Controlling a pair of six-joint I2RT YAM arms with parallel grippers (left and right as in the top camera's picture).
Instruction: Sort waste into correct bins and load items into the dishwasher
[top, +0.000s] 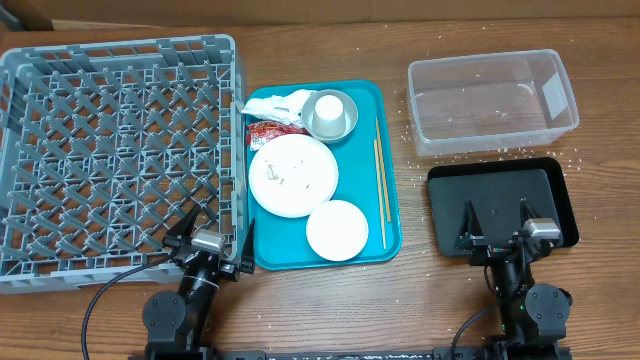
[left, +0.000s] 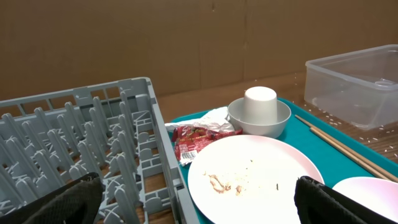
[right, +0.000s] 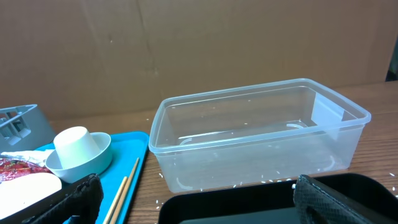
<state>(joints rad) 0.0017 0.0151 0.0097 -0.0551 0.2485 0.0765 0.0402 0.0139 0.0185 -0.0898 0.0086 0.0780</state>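
Observation:
On the teal tray, a large white plate with food smears, a smaller white dish, an upturned cup in a bowl, a crumpled napkin, a red-and-white wrapper and chopsticks. The grey dish rack stands left. The clear tub and the black tray stand right. My left gripper is open and empty at the rack's front right corner, before the plate. My right gripper is open and empty over the black tray's front.
The teal tray lies between the rack and the bins. White rice grains are scattered on the wooden table around the tub. A cardboard wall runs along the back.

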